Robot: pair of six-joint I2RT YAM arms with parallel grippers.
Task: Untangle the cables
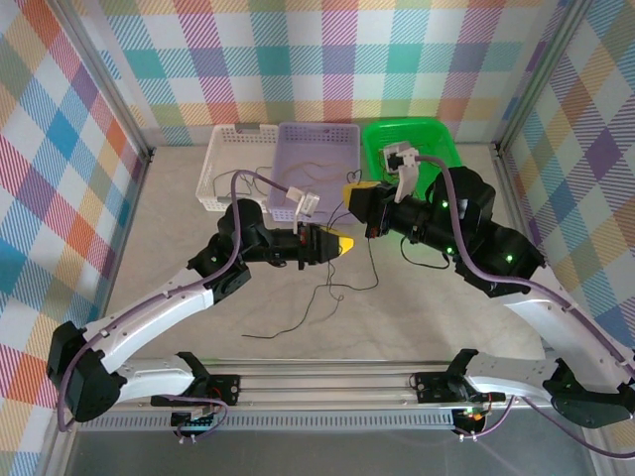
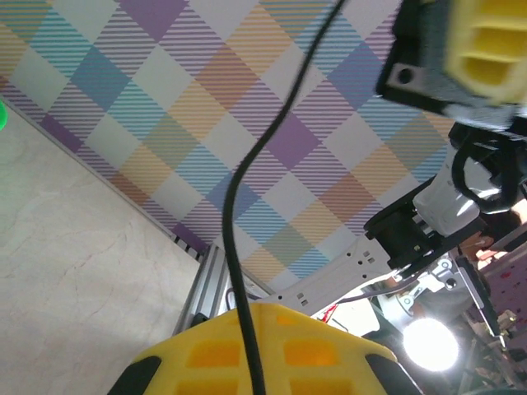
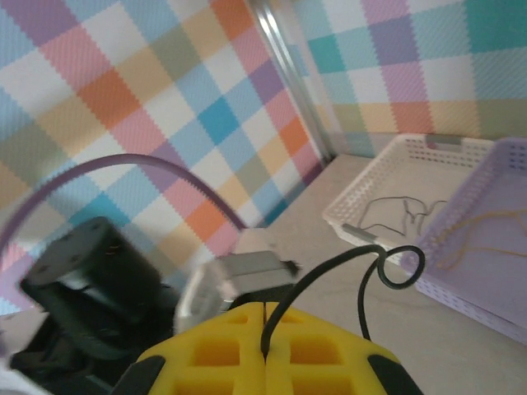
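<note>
**Two closed grippers sharing one black cable above the table**

Both white-and-black arms rise from the near edge with elbows bent outward. They meet over the middle of the pale, marbled table top (image 1: 159, 233). The left gripper (image 1: 342, 244) points to the right. The right gripper (image 1: 355, 188) lies just beyond it and points left, so the two tips are near each other but apart. Each gripper has blocky yellow plastic fingers moulded with recessed square pockets.

In the left wrist view the yellow fingers are pressed together on a thin black cable (image 2: 233, 206). This smooth, flexible strand leaves their seam and curves upward toward the right gripper. In the right wrist view the black cable likewise comes out of the closed seam of the right gripper's fingers and curls into a small loop. Below the left gripper its tail dangles and ends in a small curl, while a separate cable lies on the table in loose bends trailing toward the near left.

Three perforated plastic baskets stand side by side at the far edge:
- a white rectangular basket (image 1: 208, 178), holding a fine dark cable (image 3: 395, 207);
- a lavender basket (image 1: 317, 130), holding a fine orange-yellow cable (image 3: 473, 234);
- a bright green basket (image 1: 382, 134).

Thick, glossy purple hoses (image 3: 123, 158) run along both arms.
</note>
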